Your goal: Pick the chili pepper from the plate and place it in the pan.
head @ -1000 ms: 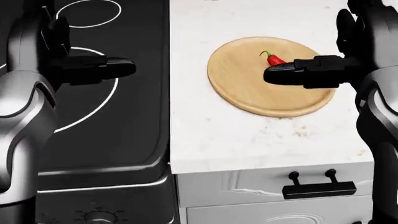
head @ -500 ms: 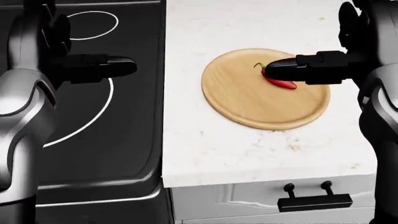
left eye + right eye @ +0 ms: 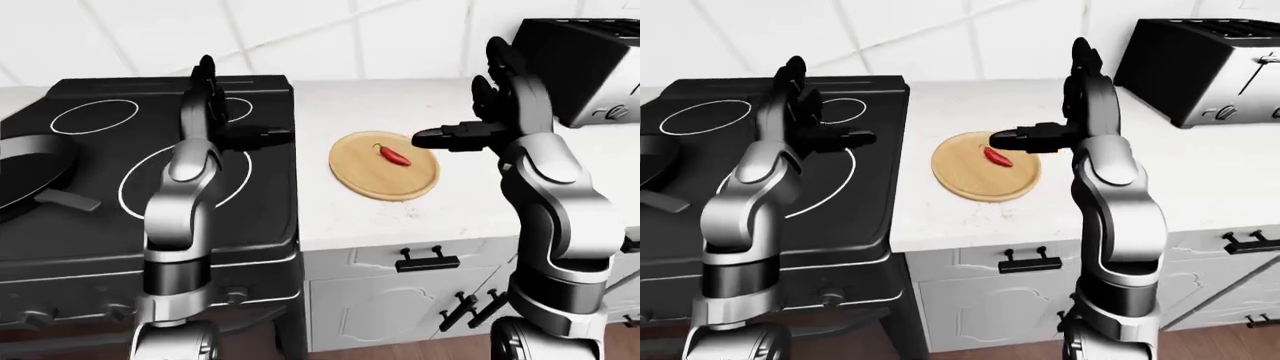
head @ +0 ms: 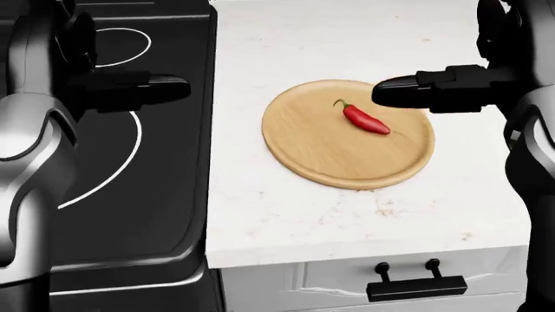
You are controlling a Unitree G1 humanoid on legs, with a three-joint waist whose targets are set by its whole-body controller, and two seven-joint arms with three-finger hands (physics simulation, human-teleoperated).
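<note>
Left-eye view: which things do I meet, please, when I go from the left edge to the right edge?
Black frying pan → black stove top with white rings → left hand → round wooden plate → red chili pepper → right hand → black and silver toaster.

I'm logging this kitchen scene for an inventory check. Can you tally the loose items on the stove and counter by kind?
Red chili pepper: 1
Round wooden plate: 1
Black frying pan on the stove: 1
Black and silver toaster: 1
Total: 4
</note>
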